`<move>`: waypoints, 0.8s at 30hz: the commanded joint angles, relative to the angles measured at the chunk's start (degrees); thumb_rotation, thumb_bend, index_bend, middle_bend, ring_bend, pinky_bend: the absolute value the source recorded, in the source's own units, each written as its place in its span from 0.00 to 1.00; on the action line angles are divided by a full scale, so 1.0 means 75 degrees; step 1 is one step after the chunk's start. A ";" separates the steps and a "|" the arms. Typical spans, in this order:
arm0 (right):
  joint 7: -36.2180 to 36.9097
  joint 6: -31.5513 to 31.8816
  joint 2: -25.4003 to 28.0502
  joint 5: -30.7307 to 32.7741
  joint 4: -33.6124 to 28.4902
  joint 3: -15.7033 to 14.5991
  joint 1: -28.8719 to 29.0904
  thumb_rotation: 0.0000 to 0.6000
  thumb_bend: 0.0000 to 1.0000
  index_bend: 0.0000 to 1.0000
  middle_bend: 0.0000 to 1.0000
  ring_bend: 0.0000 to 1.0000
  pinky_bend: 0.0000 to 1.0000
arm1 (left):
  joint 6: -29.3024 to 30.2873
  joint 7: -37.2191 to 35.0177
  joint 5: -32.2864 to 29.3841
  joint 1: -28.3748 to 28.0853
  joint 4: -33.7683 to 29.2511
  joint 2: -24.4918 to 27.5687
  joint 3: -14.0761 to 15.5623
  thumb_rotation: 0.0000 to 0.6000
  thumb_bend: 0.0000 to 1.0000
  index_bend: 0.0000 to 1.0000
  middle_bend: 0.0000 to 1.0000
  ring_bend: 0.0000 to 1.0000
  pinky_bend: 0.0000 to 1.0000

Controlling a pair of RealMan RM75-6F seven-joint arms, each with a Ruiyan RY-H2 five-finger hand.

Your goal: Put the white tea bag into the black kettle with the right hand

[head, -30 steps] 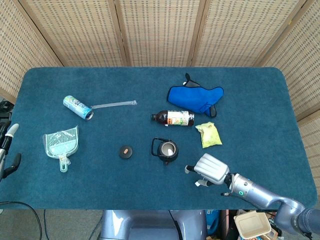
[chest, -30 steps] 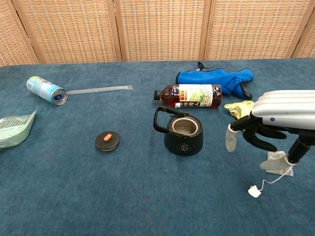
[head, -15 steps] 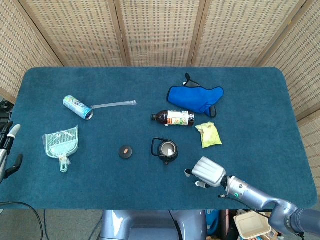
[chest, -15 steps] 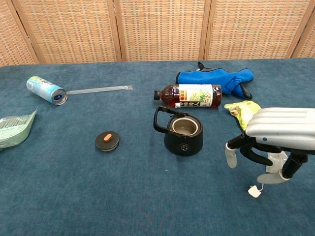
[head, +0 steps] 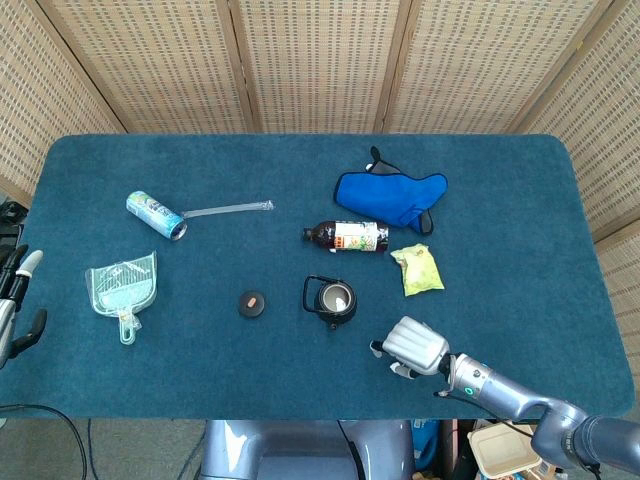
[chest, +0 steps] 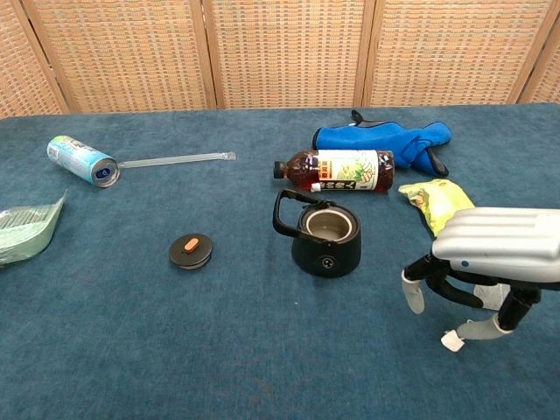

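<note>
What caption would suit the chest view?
Right hand lowered over the white tea bag, right of the open black kettle.

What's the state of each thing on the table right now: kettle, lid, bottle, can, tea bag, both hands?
Black kettle: upright, open, lid off.
Round black lid: flat on the cloth, left of the kettle.
Brown drink bottle: lying on its side, capped.
Drink can: on its side.
White tea bag: on the cloth under the right hand.
Left hand: holds nothing, above the table's left edge.
</note>
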 commanded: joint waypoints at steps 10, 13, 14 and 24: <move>-0.0152 -0.0213 -0.0120 0.0193 0.0122 -0.0122 0.0015 1.00 0.44 0.48 0.81 0.82 0.85 | -0.0024 -0.0051 0.0011 -0.0012 0.0056 -0.0038 0.0019 1.00 0.48 0.03 0.00 0.00 0.00; -0.0203 -0.0250 -0.0140 0.0258 0.0147 -0.0122 0.0015 1.00 0.44 0.48 0.81 0.82 0.85 | -0.0034 -0.0069 0.0012 -0.0011 0.0081 -0.0054 0.0030 1.00 0.48 0.03 0.00 0.00 0.00; -0.0219 -0.0263 -0.0148 0.0279 0.0157 -0.0121 0.0016 1.00 0.44 0.49 0.81 0.82 0.85 | -0.0041 -0.0076 0.0010 -0.0016 0.0089 -0.0059 0.0028 1.00 0.48 0.03 0.00 0.00 0.00; -0.0351 -0.0391 -0.0197 0.0434 0.0151 -0.0166 0.0018 1.00 0.44 0.51 0.81 0.82 0.85 | -0.0085 -0.0135 0.0010 -0.0036 0.0159 -0.0101 0.0043 1.00 0.48 0.03 0.00 0.00 0.00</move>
